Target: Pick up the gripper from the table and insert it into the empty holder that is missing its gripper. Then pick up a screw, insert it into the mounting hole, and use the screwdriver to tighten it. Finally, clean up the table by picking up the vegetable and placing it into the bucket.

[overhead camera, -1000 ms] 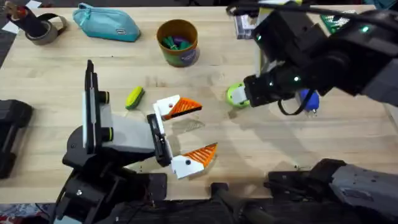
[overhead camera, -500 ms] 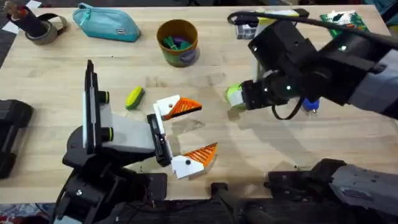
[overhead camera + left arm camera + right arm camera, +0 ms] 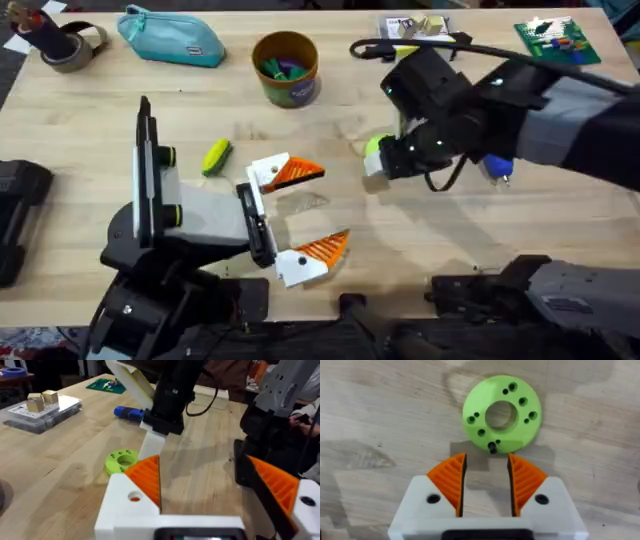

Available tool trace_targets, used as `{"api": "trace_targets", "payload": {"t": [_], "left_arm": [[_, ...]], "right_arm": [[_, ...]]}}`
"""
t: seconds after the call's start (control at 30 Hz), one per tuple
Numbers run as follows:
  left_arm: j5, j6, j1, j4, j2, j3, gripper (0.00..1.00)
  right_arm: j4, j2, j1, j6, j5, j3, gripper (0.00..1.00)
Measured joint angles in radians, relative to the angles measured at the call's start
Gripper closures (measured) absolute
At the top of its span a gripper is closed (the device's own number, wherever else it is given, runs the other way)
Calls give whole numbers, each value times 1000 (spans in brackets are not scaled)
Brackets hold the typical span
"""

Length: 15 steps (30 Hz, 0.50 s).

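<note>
A teal zip pouch (image 3: 171, 37) lies at the far left of the wooden bench (image 3: 120, 80), with a roll of tape (image 3: 70, 47) beside it near the corner. At the far right edge sits a green board (image 3: 556, 40) with small coloured pieces on it. A clear flat box (image 3: 40, 410) carrying three small wooden cubes (image 3: 42, 400) rests on the bench. A lime-green round printed part (image 3: 501, 413) with a central hole lies flat on the wood.

The right gripper (image 3: 485, 480) has been lowered a little, over the lime-green round part (image 3: 501, 413), so that more of the blue screwdriver (image 3: 494, 166) is uncovered.
</note>
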Motion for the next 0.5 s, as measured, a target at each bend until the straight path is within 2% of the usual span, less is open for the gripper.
{"api": "trace_targets", "payload": {"t": [0.5], "left_arm": [[0, 0, 0, 0, 0, 0, 11]], "right_arm": [[34, 52, 0, 0, 3, -2, 526]]}}
